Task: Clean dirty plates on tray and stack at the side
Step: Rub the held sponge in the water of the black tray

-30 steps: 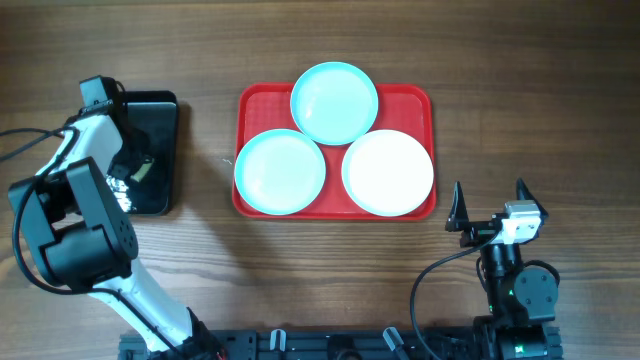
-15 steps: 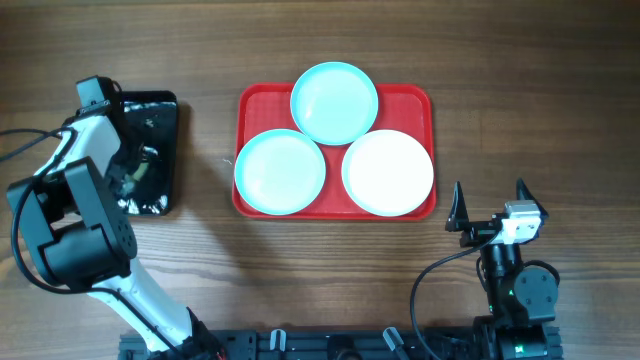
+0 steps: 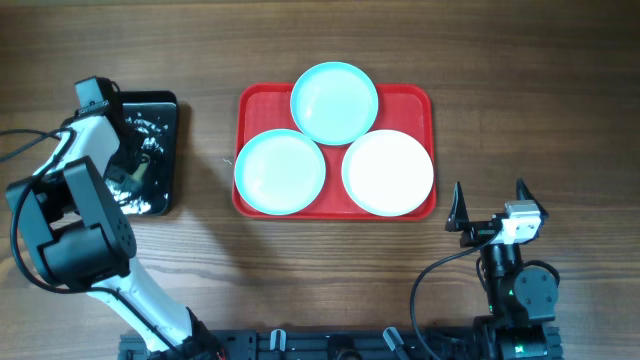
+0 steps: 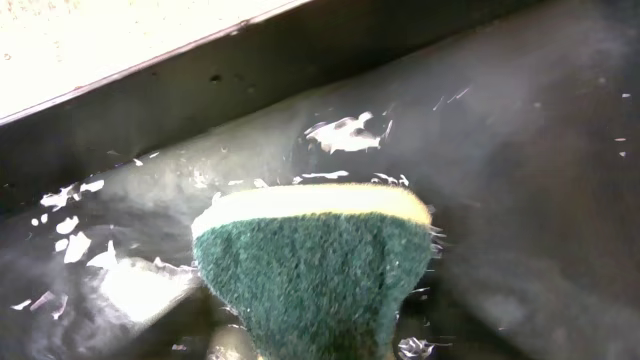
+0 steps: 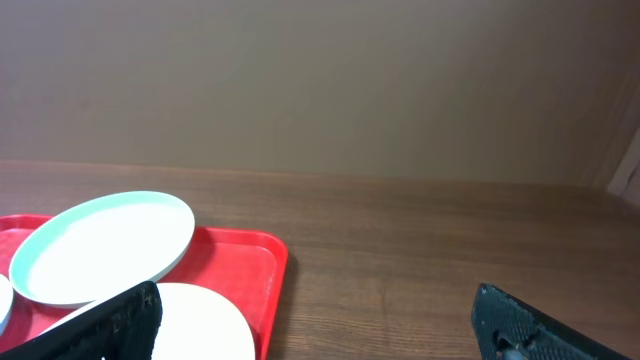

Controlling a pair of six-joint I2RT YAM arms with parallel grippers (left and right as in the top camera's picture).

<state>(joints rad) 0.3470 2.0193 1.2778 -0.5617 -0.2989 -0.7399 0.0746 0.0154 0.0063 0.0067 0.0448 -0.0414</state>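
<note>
Plates (image 3: 280,172), all three, lie on the red tray (image 3: 250,100), none stacked aside; left claw (image 3: 135,165) clamps a green scouring sponge (image 4: 310,270) in the black tray (image 3: 160,108), right claw (image 3: 489,200) waits spread wide, wiping looks unstarted

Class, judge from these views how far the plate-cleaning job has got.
Done: nothing; no plate is stacked aside. Under way: the left gripper dips a sponge in the wet black tray. Left: three plates, two turquoise and one white, lie on the red tray; the right gripper is open.
</note>
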